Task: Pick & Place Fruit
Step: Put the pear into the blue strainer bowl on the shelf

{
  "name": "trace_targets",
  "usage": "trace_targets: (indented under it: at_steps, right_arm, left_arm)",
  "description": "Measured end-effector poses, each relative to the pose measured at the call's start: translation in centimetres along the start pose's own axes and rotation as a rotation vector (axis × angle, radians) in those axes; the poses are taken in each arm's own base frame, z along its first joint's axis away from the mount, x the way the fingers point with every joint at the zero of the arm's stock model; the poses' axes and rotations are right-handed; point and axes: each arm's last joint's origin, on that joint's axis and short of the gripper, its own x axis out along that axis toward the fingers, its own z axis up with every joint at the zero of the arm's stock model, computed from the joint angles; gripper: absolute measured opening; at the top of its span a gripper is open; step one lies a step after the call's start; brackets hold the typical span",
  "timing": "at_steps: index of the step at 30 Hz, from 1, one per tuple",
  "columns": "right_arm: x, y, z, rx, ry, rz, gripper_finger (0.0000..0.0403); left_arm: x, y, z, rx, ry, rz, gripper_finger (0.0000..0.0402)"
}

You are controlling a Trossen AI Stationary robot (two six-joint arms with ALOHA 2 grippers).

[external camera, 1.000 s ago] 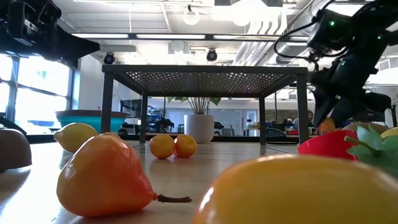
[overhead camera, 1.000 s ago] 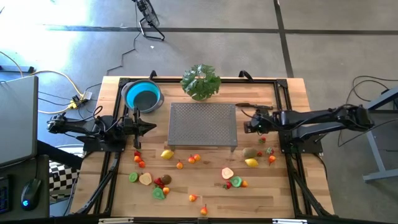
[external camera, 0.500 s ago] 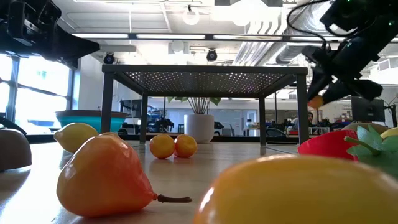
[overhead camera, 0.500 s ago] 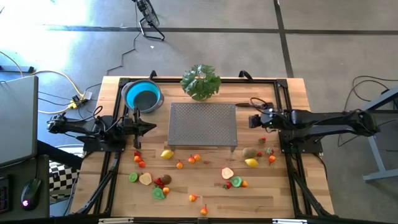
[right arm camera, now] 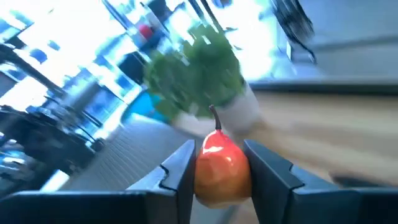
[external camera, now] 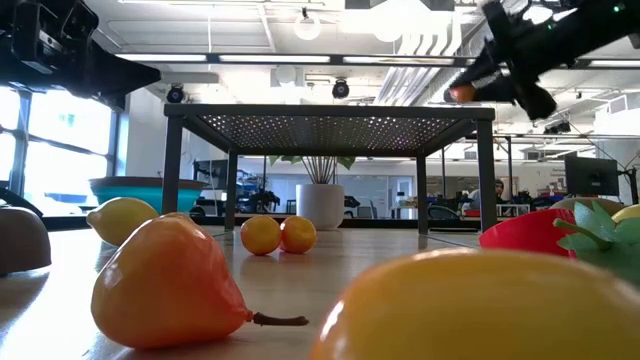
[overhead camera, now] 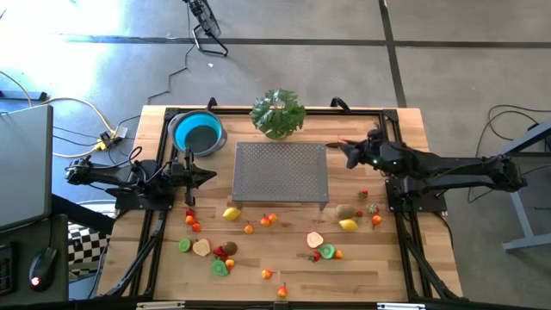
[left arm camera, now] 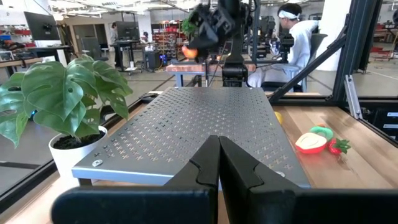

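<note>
right pincer (right arm camera: pixel 219 163) grips pear (right arm camera: pixel 220 167) (stem outward).

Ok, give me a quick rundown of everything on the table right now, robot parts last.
blue bowl: one, blue, far left of the table.
potted plant: one, green leaves, far edge, centre.
perforated metal stand: one, grey, table centre.
loose toy fruit: many, yellow, orange, red, green, brown and cream, scattered on the near half.
red-orange pear: one, held in the air off the stand's far right corner.
left gripper: shut, empty, waiting left of the stand.
right gripper: shut on the pear, raised right of the stand.
</note>
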Motion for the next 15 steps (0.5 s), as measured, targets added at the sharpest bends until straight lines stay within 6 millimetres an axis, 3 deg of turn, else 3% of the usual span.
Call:
trace_targets:
  at_steps: [8, 15]
  right_arm:
    - [0.4, 1.4, 1.4, -0.124, -0.184, 0.061, 0.0111]
    - [1.5, 1.7, 0.9, -0.179, -0.178, 0.052, 0.0116]
  left_arm:
    - [0.0, 0.0, 0.0, -0.088, 0.000, -0.002, 0.0001]
    - [0.0, 0.1, 0.2, -0.201, -0.022, 0.029, 0.0001]
